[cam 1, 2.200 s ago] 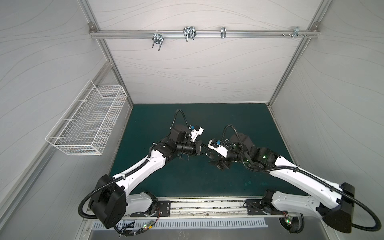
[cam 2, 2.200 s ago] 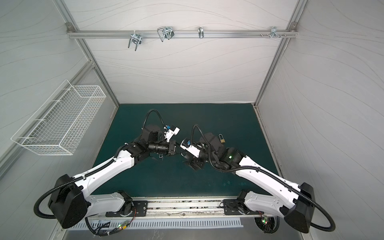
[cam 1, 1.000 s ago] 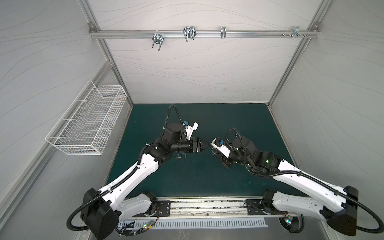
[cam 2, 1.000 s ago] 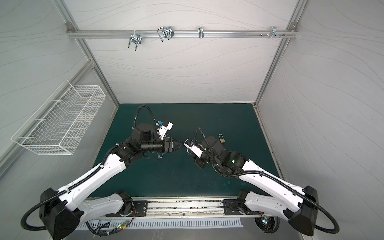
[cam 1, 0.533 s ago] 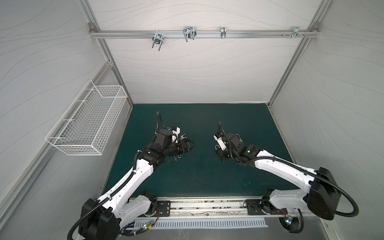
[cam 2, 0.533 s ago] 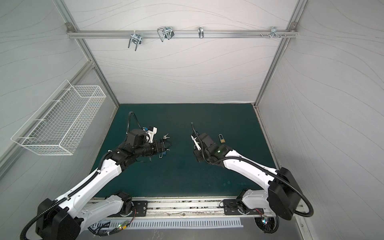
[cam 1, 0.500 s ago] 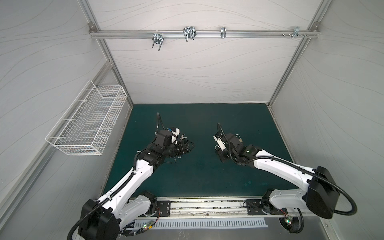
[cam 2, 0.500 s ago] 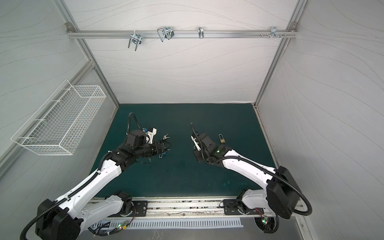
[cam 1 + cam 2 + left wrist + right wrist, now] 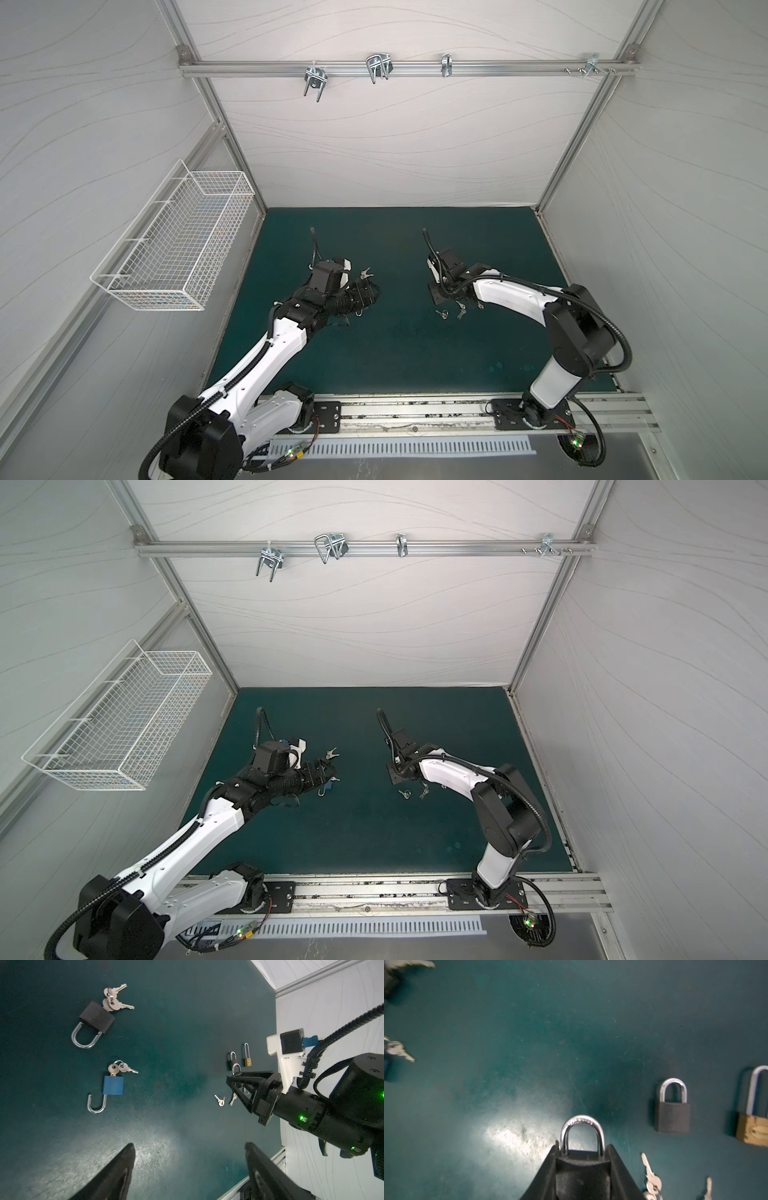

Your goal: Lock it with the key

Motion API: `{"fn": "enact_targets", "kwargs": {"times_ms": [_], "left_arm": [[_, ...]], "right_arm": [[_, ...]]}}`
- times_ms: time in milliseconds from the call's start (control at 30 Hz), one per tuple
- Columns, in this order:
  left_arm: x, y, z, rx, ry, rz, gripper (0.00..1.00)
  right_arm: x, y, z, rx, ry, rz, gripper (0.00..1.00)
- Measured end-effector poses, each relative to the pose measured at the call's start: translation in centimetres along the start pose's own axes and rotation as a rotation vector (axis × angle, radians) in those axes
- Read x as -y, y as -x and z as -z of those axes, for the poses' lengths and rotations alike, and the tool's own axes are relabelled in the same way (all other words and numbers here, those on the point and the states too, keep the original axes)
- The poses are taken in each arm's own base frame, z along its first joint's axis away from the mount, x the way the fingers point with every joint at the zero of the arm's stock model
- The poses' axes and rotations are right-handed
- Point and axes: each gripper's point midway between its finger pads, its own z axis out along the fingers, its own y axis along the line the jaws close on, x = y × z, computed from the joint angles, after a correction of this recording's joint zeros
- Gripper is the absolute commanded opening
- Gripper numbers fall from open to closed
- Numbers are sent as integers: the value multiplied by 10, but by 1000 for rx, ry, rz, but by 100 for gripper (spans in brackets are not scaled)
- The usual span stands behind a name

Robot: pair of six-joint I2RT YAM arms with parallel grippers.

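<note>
Lying on the mat (image 9: pixel 187 1022), shackle swung open, the blue padlock (image 9: pixel 113 1085) points its key (image 9: pixel 112 1069) away from my left gripper (image 9: pixel 189 1145), spread and nearer; my right gripper (image 9: pixel 582 1146) pinches a shut black padlock (image 9: pixel 581 1180).

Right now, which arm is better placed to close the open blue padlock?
Left. The left gripper, open and empty, hovers by the blue padlock with its open shackle; the right gripper is shut on a black padlock, farther away.
</note>
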Motion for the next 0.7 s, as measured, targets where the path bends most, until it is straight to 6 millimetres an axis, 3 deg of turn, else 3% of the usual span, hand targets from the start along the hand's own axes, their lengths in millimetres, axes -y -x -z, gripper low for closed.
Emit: {"fn": "enact_targets", "kwargs": {"times_ms": [367,700], "left_arm": [[-29,-3,-4,-13,47,109,83],[-34,1,-1,-12,34,160,83]], "right_arm": [[6,3,-29,-83,-53,4,0],[10,-6,-40,-155,-77,8,20]]}}
